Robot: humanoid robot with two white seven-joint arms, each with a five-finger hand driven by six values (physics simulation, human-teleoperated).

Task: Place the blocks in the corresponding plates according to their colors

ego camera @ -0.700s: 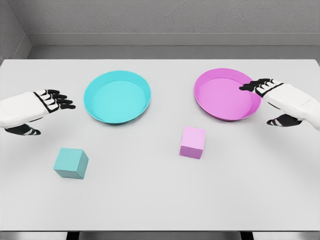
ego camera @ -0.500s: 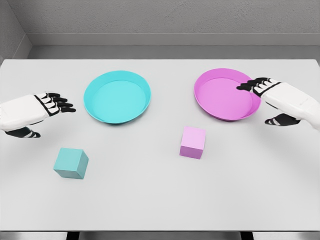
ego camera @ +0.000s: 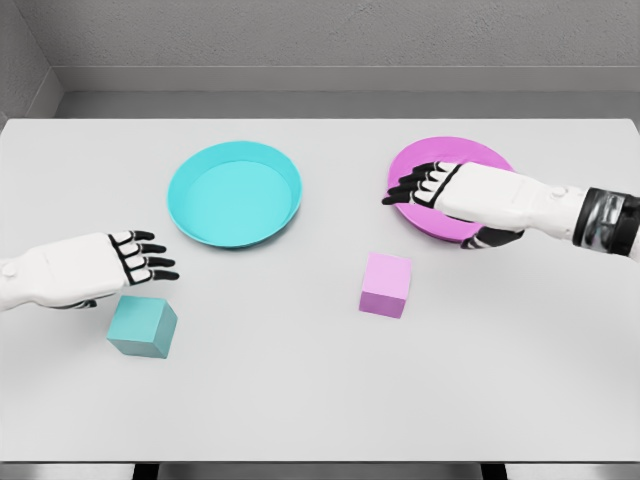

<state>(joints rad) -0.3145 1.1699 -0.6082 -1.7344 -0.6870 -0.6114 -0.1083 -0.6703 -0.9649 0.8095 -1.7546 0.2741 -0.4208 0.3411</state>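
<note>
Both hands relaxed, fingers spread, holding nothing. Left hand (ego camera: 95,270) hovers just above-left of teal cube (ego camera: 142,326); right hand (ego camera: 455,192) sits over pink plate (ego camera: 412,165), pink cube (ego camera: 386,284) nearby on table (ego camera: 300,400). Risks: knuckles nudging plate, fingers pushing cubes sideways. Teal plate (ego camera: 234,193) untouched.

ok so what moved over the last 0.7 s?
Both hands moved in. The right hand swept left over the pink plate; the left hand dropped toward the teal block. Nothing grasped. Pink block and teal plate unmoved.
</note>
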